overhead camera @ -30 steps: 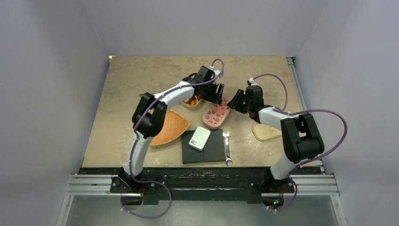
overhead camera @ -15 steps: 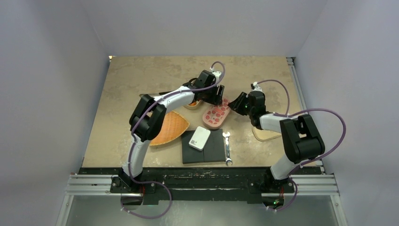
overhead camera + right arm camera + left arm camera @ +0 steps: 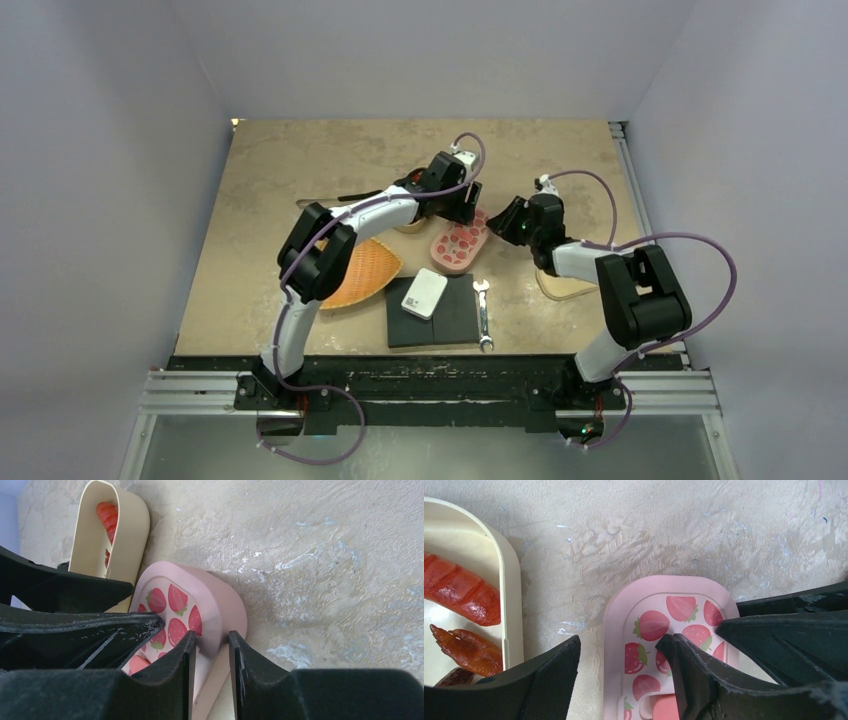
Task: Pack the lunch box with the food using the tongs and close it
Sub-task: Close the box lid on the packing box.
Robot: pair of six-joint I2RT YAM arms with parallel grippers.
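Food (image 3: pixel 461 597) is in the lunch box (image 3: pixel 513 580); pink lid (image 3: pixel 651 625) lies beside, not yet on. Right gripper (image 3: pixel 211 640) pinches its rim; left gripper (image 3: pixel 621 642) stands jaws apart.

The lunch box (image 3: pixel 513 585) sits near the middle of the table (image 3: pixel 270 160) with food (image 3: pixel 464 595) in it. An open shell (image 3: pixel 455 250) lies just beside it at four o'clock. The left gripper (image 3: pixel 619 647) straddles the shell's eleven o'clock rim, and the right gripper (image 3: pixel 210 639) straddles its two o'clock wall. From the lunch box, the tongs (image 3: pixel 345 198) lie at nine o'clock and a basket (image 3: pixel 365 272) at seven. At the shell's six o'clock a mat (image 3: pixel 455 320) bears a small box (image 3: pixel 424 293), with a wrench (image 3: pixel 483 318) just beside the mat at three o'clock.
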